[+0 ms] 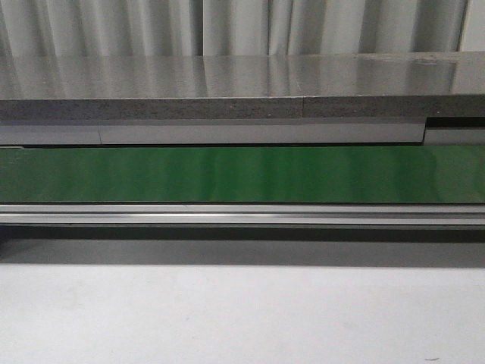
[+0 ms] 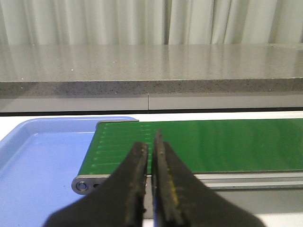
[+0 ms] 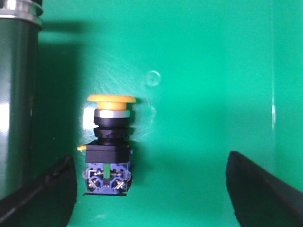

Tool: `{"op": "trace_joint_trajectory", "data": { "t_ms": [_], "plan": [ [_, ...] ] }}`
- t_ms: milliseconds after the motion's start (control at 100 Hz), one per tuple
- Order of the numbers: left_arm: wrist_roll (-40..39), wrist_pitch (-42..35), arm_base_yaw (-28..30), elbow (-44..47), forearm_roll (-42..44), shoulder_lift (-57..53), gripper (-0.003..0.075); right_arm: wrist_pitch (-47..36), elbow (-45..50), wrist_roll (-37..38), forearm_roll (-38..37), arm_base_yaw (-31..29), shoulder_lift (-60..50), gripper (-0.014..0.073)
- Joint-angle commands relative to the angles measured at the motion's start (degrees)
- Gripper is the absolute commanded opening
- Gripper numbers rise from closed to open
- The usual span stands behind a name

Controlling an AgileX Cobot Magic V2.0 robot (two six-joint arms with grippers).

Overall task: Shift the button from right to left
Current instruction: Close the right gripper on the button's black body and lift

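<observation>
1. From the front, a long green belt [image 1: 242,173] runs across the whole width, with a metal rail [image 1: 242,214] along its near edge and a grey speckled counter [image 1: 227,83] behind it. Pale curtains [image 1: 227,26] hang at the back. The white surface [image 1: 242,315] lies in front. Neither of my arms shows in this view.
2. My left gripper [image 2: 151,182] hangs just in front of the belt's end [image 2: 208,144]. My jaws there are pressed nearly together, with only a thin slit between them and nothing held.
3. A blue tray [image 2: 42,165] sits at that end of the belt, and its rim passes under the belt's roller [image 2: 83,186].
4. My right gripper [image 3: 151,189] looks straight down into a green bin [image 3: 208,71]. My jaws there are spread wide, one dark fingertip [image 3: 47,196] at each side of the view.
5. The button [image 3: 109,144] lies on its side on the bin's floor, between my right jaws but nearer one of them, touching neither. Its yellow cap points away from the fingers; the black body and blue terminal block point towards them.
6. A dark cylinder [image 3: 16,104] with a shiny metal rim stands beside the button.
</observation>
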Motion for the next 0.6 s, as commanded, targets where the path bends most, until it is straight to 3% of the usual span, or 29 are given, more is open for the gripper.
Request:
{"op": "trace_joint_trajectory", "data": {
  "t_ms": [0, 590],
  "plan": [
    [-0.54, -4.41, -0.41, 2.29, -0.57, -2.03, 0.0005, -1.06, -1.81, -1.63, 0.33, 0.09, -2.0, 0.0601],
    [-0.54, -4.3, -0.41, 2.29, -0.57, -2.03, 0.0005, -0.96, -1.71, -2.87, -2.66, 3.36, 3.57, 0.0601]
  ]
}}
